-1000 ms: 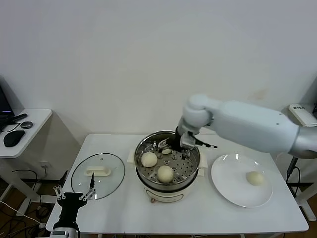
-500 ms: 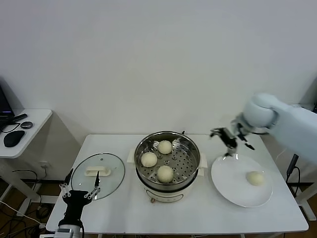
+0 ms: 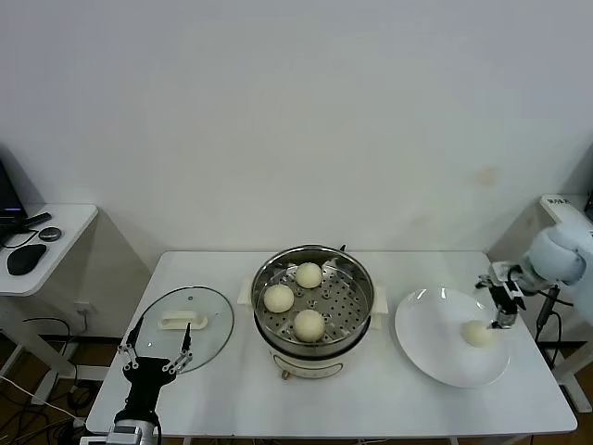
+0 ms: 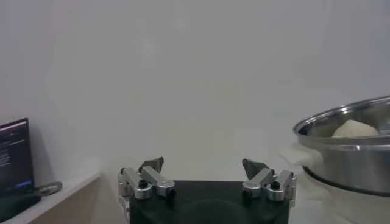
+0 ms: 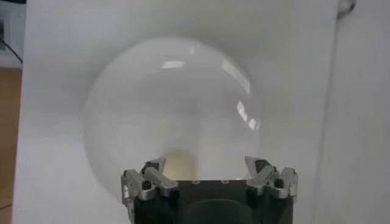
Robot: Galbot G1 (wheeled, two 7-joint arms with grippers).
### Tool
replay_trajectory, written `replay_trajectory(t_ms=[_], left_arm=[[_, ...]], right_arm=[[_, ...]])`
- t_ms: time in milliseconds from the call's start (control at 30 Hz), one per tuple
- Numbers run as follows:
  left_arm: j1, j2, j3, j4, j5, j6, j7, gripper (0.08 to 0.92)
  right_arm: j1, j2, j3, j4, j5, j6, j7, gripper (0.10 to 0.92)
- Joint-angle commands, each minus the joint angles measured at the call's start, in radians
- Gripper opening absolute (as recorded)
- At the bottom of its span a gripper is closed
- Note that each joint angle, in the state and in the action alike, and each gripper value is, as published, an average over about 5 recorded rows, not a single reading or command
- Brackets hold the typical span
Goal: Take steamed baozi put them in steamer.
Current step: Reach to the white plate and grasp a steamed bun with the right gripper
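At the lower left of the head view the left gripper (image 3: 157,357) hangs by the table's front edge, jaws spread wide and empty, just in front of the glass lid (image 3: 182,327). It reads as parked: the lid lies flat off to that side so the pot's mouth is free, and this arm keeps clear of the work.

In the middle stands the steamer (image 3: 314,306), uncovered, with three baozi on its perforated floor: one at the back (image 3: 309,274), one left (image 3: 279,298), one front (image 3: 309,324). They sit apart from one another, leaving bare floor on the right side, which looks like room for the fourth.

To the right, the plate (image 3: 426,338) holds the last bun (image 3: 477,333), near its right half. The right gripper (image 3: 501,298) hovers at the plate's right rim, just above and beside that bun, jaws wide and holding nothing. Its wrist view looks straight down onto the plate (image 5: 122,122), with the bun (image 5: 178,165) showing between and just ahead of the open fingers (image 5: 153,171). The wide stance suits straddling a soft round bun before closing; I judge the fetch of the final bun is at hand.
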Motion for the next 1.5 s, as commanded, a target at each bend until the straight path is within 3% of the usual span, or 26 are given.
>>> replay_trajectory(t_ms=[33,1033,1300,1500], left_arm=[[0.003,-0.001,-0.004,0.0,0.001,0.001,0.001,0.823],[0.017,-0.007,-0.025,-0.014,0.002,0.001,-0.001,0.823],[0.018,-0.007,-0.026,-0.017,0.002,0.0,-0.001,0.823],[0.016,-0.003,-0.026,-0.018,0.0,-0.001,-0.001,0.823]], right_arm=[[-0.206,0.06,0.176,-0.165,-0.11,0.029,-0.008,0.823],[-0.169,0.213,0.151,-0.28,-0.174,0.018,0.064,0.814],[-0.15,0.192,0.132,-0.248,-0.146,0.003,0.051,0.639],[-0.031,0.119,0.033,-0.143,-0.021,-0.042,0.04,0.517]])
